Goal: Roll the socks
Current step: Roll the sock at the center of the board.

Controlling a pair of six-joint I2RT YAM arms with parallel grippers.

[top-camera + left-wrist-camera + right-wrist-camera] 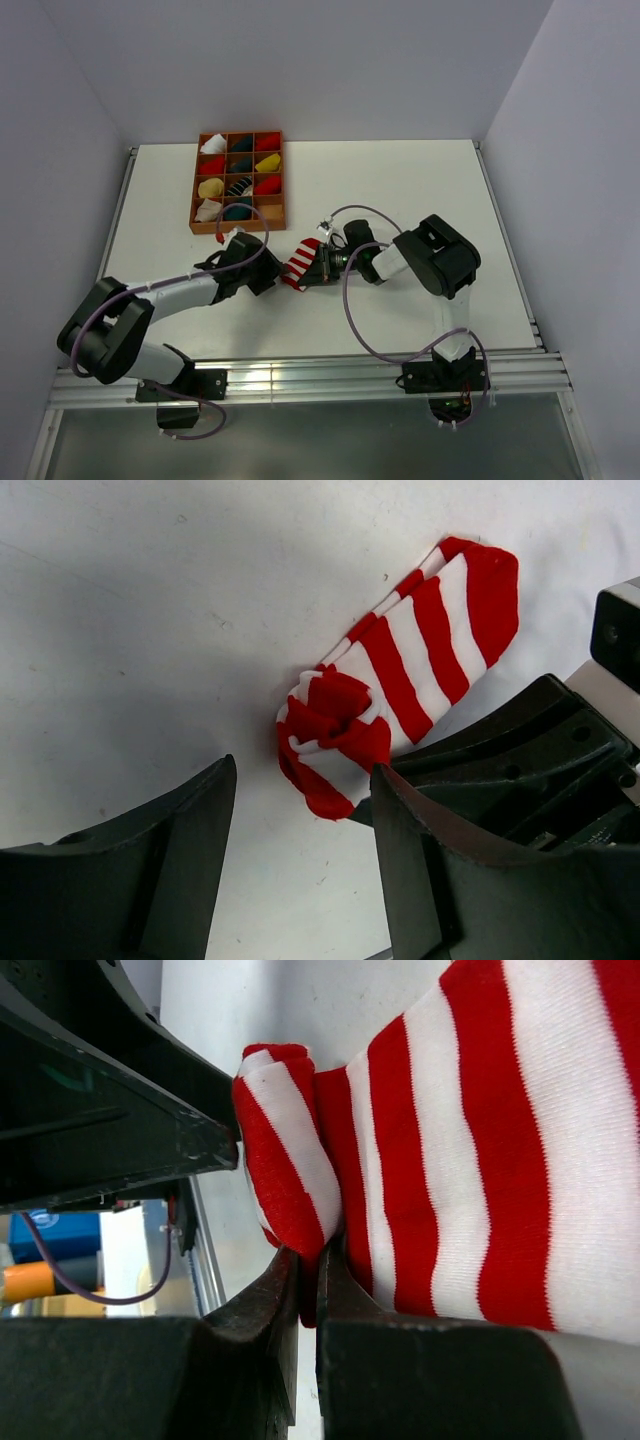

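My right fingers (265, 1325) are squeezed shut, and they pinch the edge of the red-and-white sock (300, 265) between them. My left fingers (170, 870) are open with a wide gap and hold nothing. The sock lies on the white counter (430, 190), in the middle of the top view, right between my two arms. One end of it is rolled up into a small lump. In my left wrist view, that lump sits just in front of the gap, nearer the finger on the right of the frame. I cannot tell if it touches. The flat part runs up to the upper right. Far off, at the upper left of the top view, a tray (236, 227) holds rolled bundles (211, 187).
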